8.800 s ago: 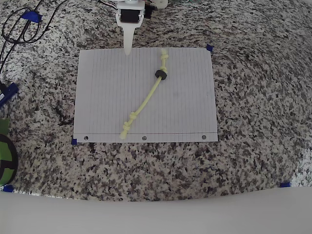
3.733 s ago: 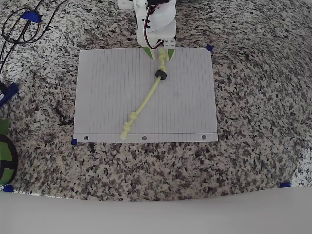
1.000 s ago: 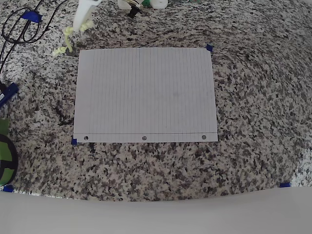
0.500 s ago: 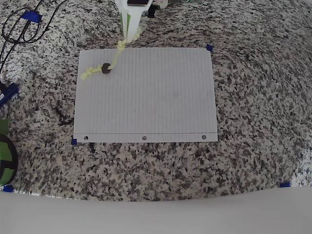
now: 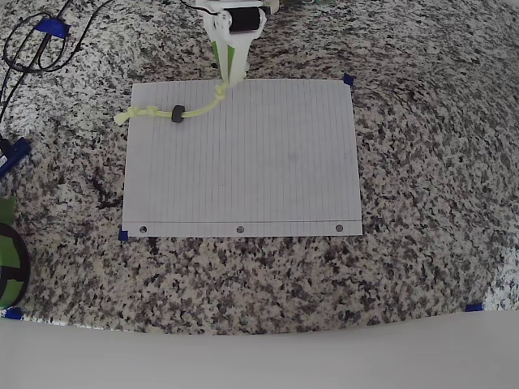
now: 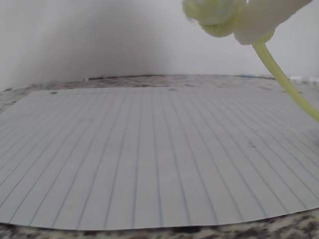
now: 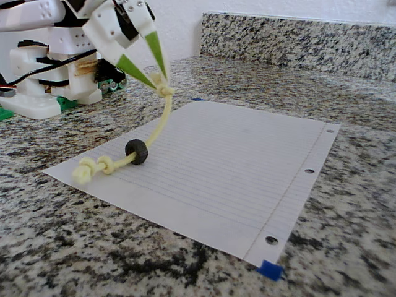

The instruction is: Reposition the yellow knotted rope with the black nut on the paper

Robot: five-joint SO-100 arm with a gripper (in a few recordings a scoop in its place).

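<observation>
The surface (image 5: 422, 162) is a speckled grey, black and white granite counter. In the fixed view a backsplash of the same granite (image 7: 297, 37) rises behind it, with a white wall above. Small blue tape markers (image 7: 270, 270) sit at the corners of the paper.

The white lined loose-leaf paper (image 5: 268, 170) lies flat on the surface. Its punched holes and red margin line run along the edge farthest from the arm.

The thin pale yellow-green knotted rope (image 5: 199, 107) lies across the paper corner nearest the arm. In the overhead view its long axis runs roughly parallel to the paper's arm-side edge. One knotted end (image 7: 93, 167) rests at the paper's side edge. From there the rope rises off the sheet to its other knotted end (image 7: 164, 90), which is held above the paper.

The small black ring-shaped nut (image 7: 137, 151) is threaded on the rope and stands on the paper, between the resting knots and the raised end.

The white tool with green-tipped fingers (image 7: 159, 77) is clenched on the rope's raised knot, above the paper's arm-side edge.
</observation>
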